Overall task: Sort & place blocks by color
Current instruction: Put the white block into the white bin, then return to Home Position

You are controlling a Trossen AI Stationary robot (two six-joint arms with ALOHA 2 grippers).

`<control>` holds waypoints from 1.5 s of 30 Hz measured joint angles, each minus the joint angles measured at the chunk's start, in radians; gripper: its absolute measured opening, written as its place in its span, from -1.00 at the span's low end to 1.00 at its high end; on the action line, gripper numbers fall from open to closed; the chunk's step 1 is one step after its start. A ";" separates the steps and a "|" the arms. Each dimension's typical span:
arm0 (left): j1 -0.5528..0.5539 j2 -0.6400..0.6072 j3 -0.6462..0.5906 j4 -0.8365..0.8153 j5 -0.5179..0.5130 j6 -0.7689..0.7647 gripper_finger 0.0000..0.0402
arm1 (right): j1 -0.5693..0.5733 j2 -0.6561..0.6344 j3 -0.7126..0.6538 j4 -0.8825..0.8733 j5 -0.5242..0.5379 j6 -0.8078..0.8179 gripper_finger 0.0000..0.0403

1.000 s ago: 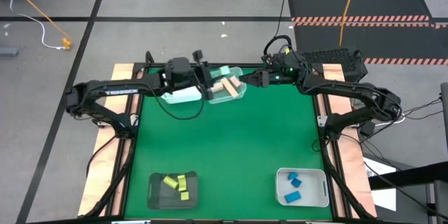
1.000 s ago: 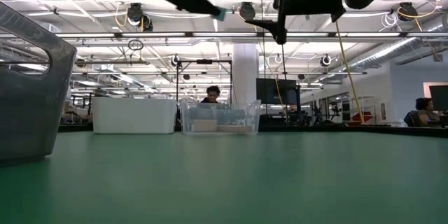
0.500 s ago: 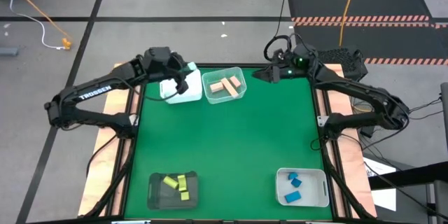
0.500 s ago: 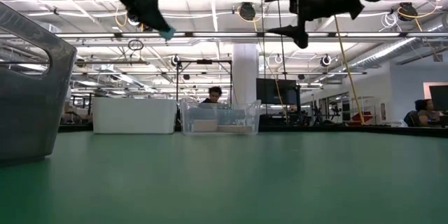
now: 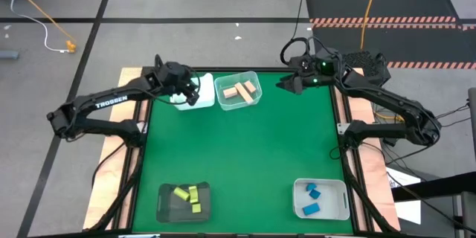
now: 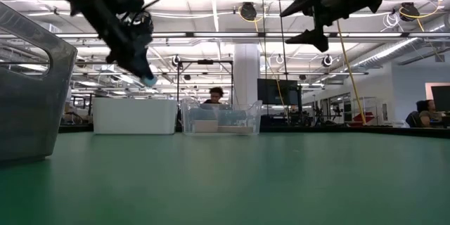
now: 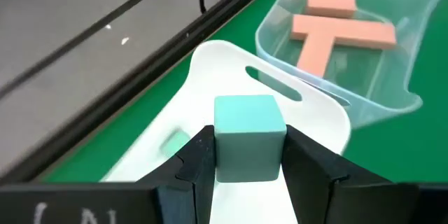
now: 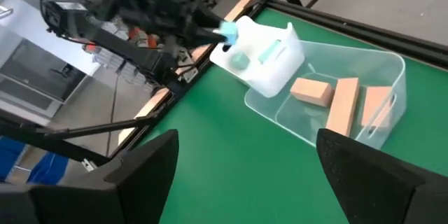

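A green surface [image 5: 238, 149] sits on a grey floor; the low view looks across it into a bright hall, where a person [image 6: 214, 96] shows only as a head behind the clear bin.

Four bins stand on the surface. The dark bin [image 5: 165, 203] at the near left corner holds yellow-green blocks [image 5: 187, 193]; in the low view only its grey wall shows, cut off at the frame edge. The white bin [image 5: 341, 207] at the near right corner holds three blue blocks [image 5: 311, 208]. Along the far edge, the clear bin [image 5: 253, 95] holds tan blocks [image 5: 238, 91], and just beside it, toward the far left corner, stands another white bin [image 5: 205, 98], partly hidden by the left arm.

The left tool [image 7: 250, 155] hangs over that far white bin, clamped on a mint cube [image 7: 248, 136]. Another mint block [image 7: 174, 142] lies blurred inside the bin, and the right wrist view shows two mint pieces there.

The right tool [image 5: 286, 85] hovers over the far edge, right of the clear bin, fingers spread apart and empty.
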 joint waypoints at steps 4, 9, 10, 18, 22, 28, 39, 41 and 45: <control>0.016 0.000 -0.112 0.175 0.002 -0.101 -0.33 | 0.000 0.000 0.000 0.001 -0.001 -0.027 0.62; 0.025 0.000 -0.197 0.276 -0.003 -0.191 -0.28 | 0.000 0.000 0.000 0.000 -0.001 -0.051 0.62; 0.024 0.000 -0.206 0.281 -0.004 -0.203 -0.24 | 0.000 0.000 0.000 0.000 -0.002 -0.051 0.62; 0.024 0.000 -0.225 0.300 -0.072 -0.324 0.17 | 0.000 0.000 0.000 0.000 -0.002 -0.051 0.62; 0.023 0.000 -0.225 0.336 -0.040 -0.323 0.32 | 0.000 0.000 0.000 0.000 -0.002 -0.051 0.62; 0.027 -0.005 -0.225 0.366 -0.004 -0.319 0.40 | 0.000 0.000 0.000 0.000 -0.007 -0.088 0.62; 0.030 -0.031 -0.225 0.304 0.039 -0.294 0.41 | 0.000 -0.003 0.000 -0.027 -0.007 -0.120 0.62; 0.025 -0.065 -0.225 0.331 0.077 -0.262 0.41 | 0.000 -0.014 0.000 -0.028 -0.006 -0.151 0.62; 0.022 -0.180 -0.225 0.324 0.129 -0.193 0.41 | 0.000 -0.050 0.000 -0.038 -0.003 -0.247 0.62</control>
